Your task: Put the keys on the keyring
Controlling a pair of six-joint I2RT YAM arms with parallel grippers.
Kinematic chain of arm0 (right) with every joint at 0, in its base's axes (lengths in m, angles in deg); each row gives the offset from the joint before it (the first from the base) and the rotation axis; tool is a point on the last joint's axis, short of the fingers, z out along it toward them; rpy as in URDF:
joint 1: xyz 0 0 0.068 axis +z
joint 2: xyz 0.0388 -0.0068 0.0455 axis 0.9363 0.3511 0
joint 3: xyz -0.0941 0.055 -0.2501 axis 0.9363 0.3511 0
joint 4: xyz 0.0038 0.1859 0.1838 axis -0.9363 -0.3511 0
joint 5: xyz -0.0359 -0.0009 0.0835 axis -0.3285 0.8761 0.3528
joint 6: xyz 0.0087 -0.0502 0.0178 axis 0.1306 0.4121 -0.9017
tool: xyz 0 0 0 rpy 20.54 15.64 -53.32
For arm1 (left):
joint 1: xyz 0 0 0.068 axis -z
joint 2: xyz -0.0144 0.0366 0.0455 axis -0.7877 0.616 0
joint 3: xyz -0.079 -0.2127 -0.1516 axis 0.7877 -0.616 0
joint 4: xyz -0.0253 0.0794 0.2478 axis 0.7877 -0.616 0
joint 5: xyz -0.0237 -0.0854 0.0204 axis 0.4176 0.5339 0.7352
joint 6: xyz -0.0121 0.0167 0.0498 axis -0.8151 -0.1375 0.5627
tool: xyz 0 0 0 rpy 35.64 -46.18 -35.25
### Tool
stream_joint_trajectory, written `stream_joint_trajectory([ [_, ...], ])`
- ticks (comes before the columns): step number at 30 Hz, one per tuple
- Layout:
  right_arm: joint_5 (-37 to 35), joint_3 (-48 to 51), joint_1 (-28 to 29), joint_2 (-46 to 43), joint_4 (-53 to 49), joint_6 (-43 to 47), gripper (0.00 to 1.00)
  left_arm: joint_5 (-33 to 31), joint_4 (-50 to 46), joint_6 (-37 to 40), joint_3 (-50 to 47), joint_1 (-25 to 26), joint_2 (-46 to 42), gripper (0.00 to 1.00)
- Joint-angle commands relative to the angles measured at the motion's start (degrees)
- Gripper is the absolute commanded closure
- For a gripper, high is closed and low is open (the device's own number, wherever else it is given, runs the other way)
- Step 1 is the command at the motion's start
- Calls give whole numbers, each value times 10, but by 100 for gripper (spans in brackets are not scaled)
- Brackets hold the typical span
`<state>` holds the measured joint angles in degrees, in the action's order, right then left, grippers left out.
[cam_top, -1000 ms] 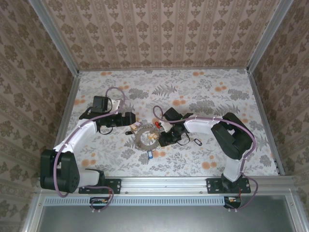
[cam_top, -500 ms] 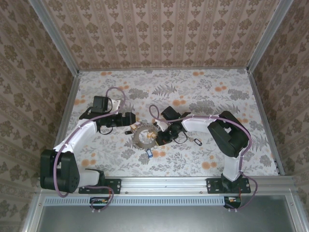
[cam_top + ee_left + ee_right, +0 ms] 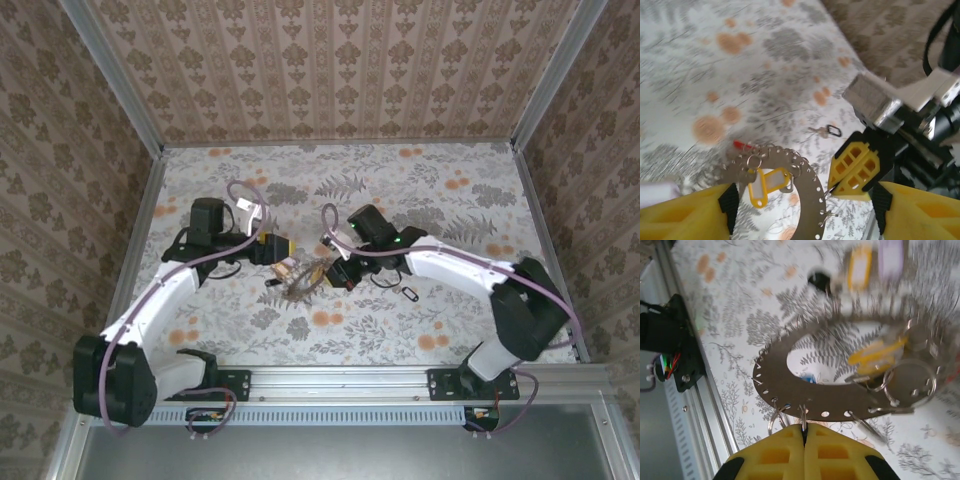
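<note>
I see the right gripper (image 3: 803,432) pinched shut on the rim of the keyring (image 3: 771,375) — a flat grey metal annulus punched with small holes and hung with thin wire split rings, held mid-table between both arms. A yellow plastic-headed key (image 3: 875,352) hangs from it. My left gripper (image 3: 805,205) gapes wide, ribbed yellow fingers (image 3: 685,217) flanking the ring — gripping nothing. A small black-headed key (image 3: 829,131) lies apart on the floral tablecloth (image 3: 690,60)
</note>
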<state>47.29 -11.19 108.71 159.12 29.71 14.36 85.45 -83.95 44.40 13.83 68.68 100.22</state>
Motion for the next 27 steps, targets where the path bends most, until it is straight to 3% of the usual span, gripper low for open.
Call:
stream_joint_trajectory([
  [1, 12, 15, 2, -69, -24, 92, 100, 86, 52, 61, 7, 15, -42, 27],
  [4, 34, 23, 2, -121, 9, 107, 100, 118, 77, 130, -12, 42, -74, 28],
  [7, 47, 44, 3, -164, 75, 89, 100, 87, 52, 201, -16, 83, -102, 36],
  [12, 61, 102, 9, -233, 217, 62, 100, 73, 52, 198, -10, 117, -116, 48],
  [17, 53, 142, 19, -278, 319, 53, 100, 55, 51, 211, -10, 141, -137, 49],
  [20, 42, 169, 34, -290, 377, 77, 100, 39, 50, 216, -3, 148, -145, 50],
  [24, 47, 191, 50, -284, 442, 95, 100, 27, 40, 235, 11, 159, -145, 62],
  [27, 54, 200, 55, -277, 477, 97, 100, 34, 12, 263, 23, 168, -140, 62],
])
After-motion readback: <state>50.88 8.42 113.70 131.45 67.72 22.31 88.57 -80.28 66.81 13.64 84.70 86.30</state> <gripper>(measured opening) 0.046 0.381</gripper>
